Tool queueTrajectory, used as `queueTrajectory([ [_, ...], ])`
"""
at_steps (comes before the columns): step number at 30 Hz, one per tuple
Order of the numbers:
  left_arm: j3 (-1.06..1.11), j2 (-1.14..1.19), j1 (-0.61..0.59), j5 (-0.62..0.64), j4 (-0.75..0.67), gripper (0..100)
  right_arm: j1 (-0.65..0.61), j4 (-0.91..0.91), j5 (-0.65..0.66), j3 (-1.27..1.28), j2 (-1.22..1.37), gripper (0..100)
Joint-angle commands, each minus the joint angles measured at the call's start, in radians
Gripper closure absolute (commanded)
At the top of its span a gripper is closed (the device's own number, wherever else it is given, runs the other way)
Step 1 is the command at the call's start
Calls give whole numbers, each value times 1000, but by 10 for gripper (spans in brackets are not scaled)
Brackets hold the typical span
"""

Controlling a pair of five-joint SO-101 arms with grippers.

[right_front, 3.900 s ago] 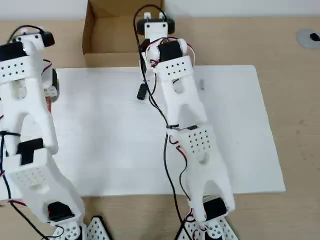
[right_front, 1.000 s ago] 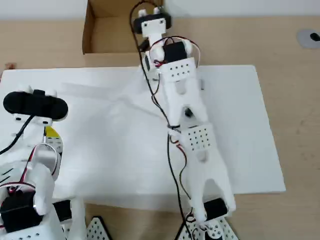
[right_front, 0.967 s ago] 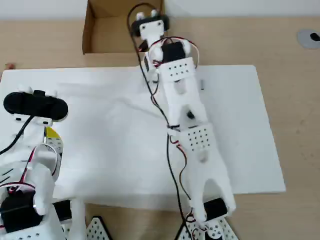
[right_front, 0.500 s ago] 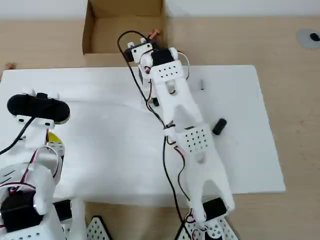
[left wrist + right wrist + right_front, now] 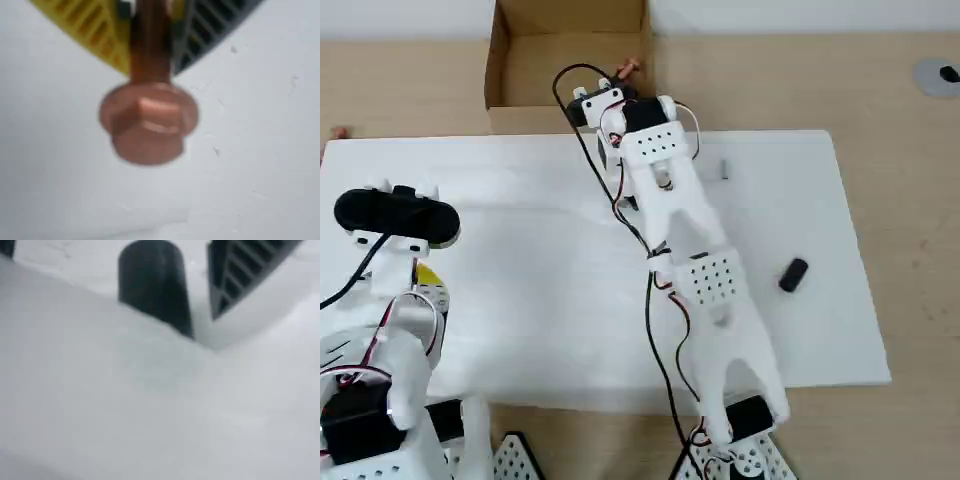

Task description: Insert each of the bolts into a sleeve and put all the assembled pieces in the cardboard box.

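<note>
Bolt (image 5: 148, 122), copper, clenched by its shank in the left gripper (image 5: 150, 45), head clear of the jaws, above the white sheet (image 5: 540, 290) near its left edge. Right gripper (image 5: 610, 95) sits at the sheet's far edge, beside the cardboard box (image 5: 500, 60); its grip cannot be told. Second bolt (image 5: 628, 68) shows at the box's right wall. Loose sleeve (image 5: 793, 274) lies toward the sheet's right edge, open sheet all round, well apart from both arms. Another sleeve (image 5: 155, 282) stands close before the right wrist camera

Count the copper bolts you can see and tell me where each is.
3: a bolt clamped in the left tool, a second bolt beside the cardboard box's right wall, and a third at the white sheet's far left corner. Others may be hidden.
</note>
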Motion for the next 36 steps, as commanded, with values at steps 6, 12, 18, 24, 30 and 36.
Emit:
queueTrajectory([
  [6,-63,-7,5,0,3,990,-12,12,5,1,-102,978],
  [12,-63,-7,5,0,5,990,-8,12,5,-4,-104,989],
  [18,-69,-7,5,5,2,990,-7,14,3,-71,-156,989],
  [24,-71,-8,5,57,-11,995,-15,14,2,-162,-297,989],
  [30,-71,-8,-71,227,-192,994,-45,14,-121,-255,-450,989],
  [36,-71,-10,-195,470,-364,994,-148,14,-149,-272,-636,989],
])
